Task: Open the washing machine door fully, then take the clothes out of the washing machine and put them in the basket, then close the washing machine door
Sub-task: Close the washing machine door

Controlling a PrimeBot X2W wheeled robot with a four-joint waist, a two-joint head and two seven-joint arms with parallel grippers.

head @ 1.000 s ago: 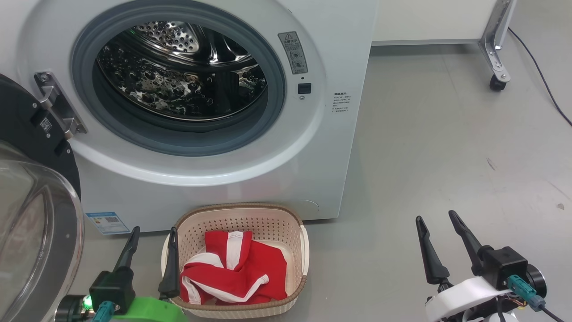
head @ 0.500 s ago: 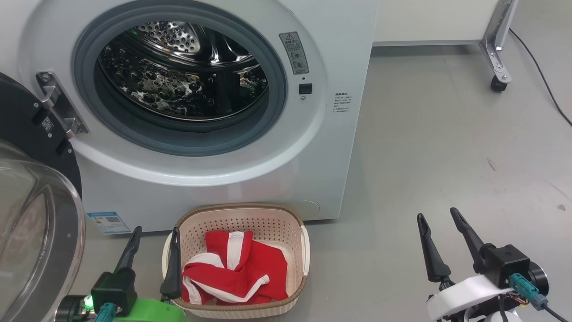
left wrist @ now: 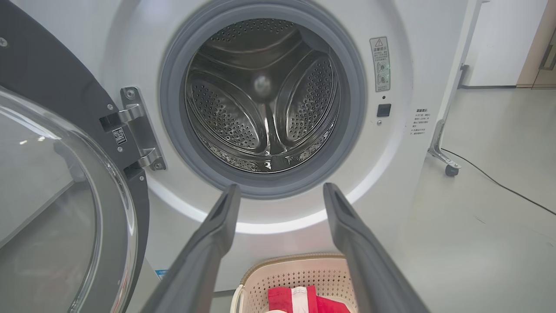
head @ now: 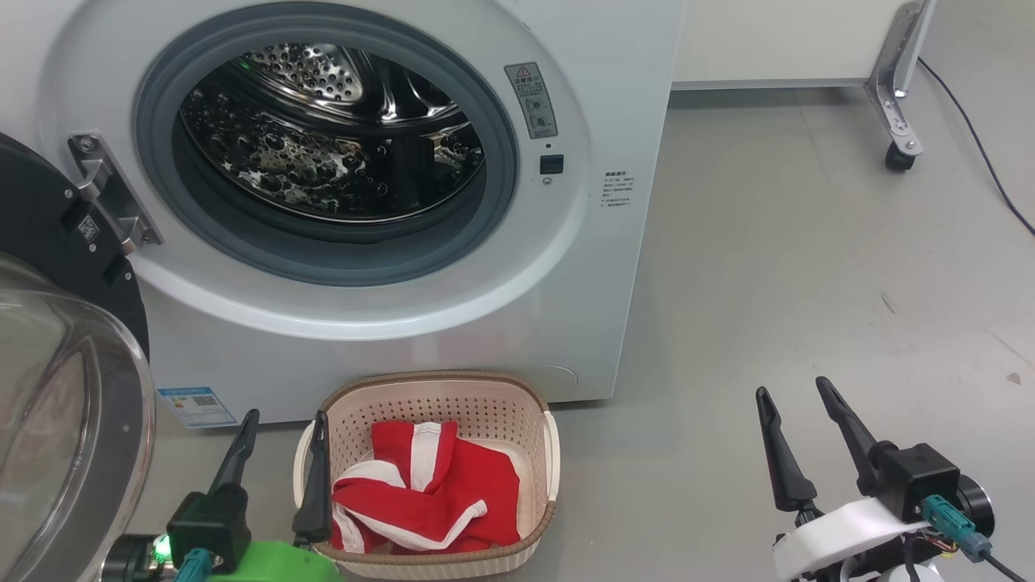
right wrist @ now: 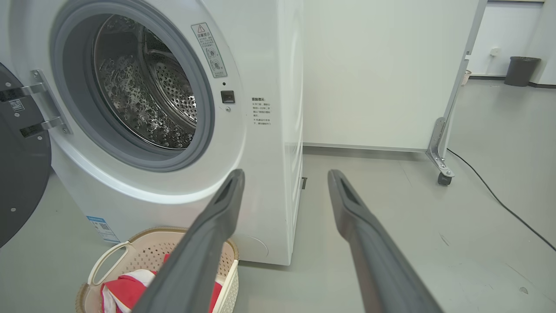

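The white washing machine (head: 566, 73) stands with its steel drum (head: 323, 137) bare; I see no fabric inside it in the left wrist view either (left wrist: 265, 100). The washing machine door (head: 57, 380) hangs swung out at the left, its glass bowl bulging toward me (left wrist: 52, 208). Red clothes (head: 433, 493) with white bands lie in the cream basket (head: 441, 392) on the floor before the machine. My left gripper (head: 283, 424) is open, low at the basket's left edge. My right gripper (head: 796, 392) is open over bare floor to the right. Both hold nothing.
Grey floor (head: 808, 267) stretches to the machine's right. A metal leg with a castor (head: 897, 153) and a black cable (head: 982, 153) are at the far right. A white wall panel (right wrist: 378, 74) stands behind, with a dark bin (right wrist: 521, 69) far off.
The whole picture has slid down slightly, so the camera moved. Both grippers stay open and nearly still; the clothes and basket have not shifted.
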